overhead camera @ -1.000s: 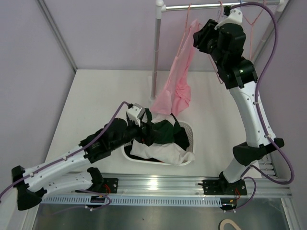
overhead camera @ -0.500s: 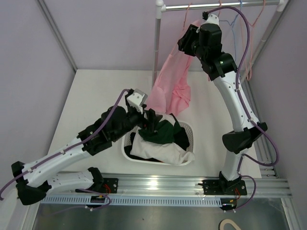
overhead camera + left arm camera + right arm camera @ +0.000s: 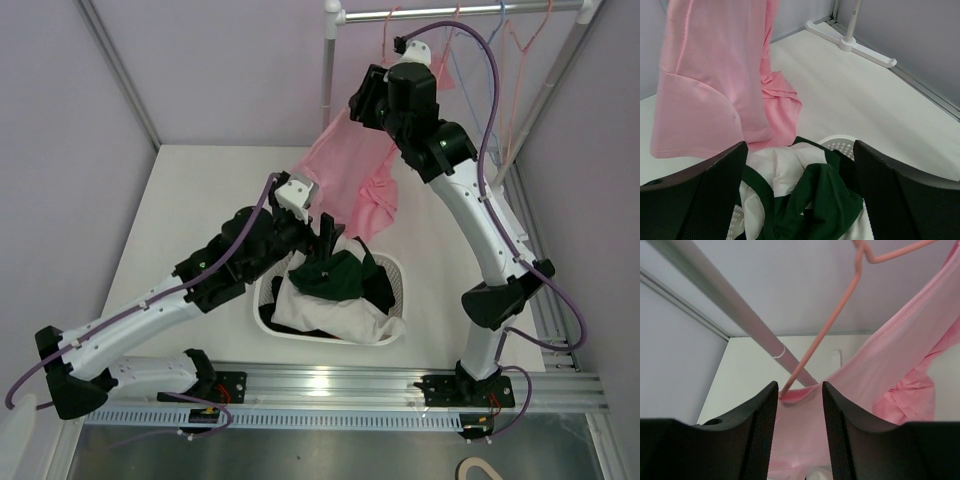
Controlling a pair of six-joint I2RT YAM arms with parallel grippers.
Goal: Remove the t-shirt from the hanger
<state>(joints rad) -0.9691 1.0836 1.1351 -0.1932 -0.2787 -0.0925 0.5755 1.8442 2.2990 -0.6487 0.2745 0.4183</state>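
No writing, label, brand mark, number or sign could be read in any view. The pink cloth t-shirt (image 3: pixel 368 205) on the far side, the white perforated plastic basket (image 3: pixel 397 270) nearer, and the black-and-white robot arms all showed plain, unmarked surfaces.

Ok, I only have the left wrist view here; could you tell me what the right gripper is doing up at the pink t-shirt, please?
Observer: The right gripper is up beside the rail, part open around an edge of the pink t-shirt.
Operator: Is the hanger inside that gripper?
Observer: The pink hanger has one arm ending in the fabric, right between the fingers.
Operator: Is anything else on the rail?
Observer: The top view shows thin empty hangers further right.
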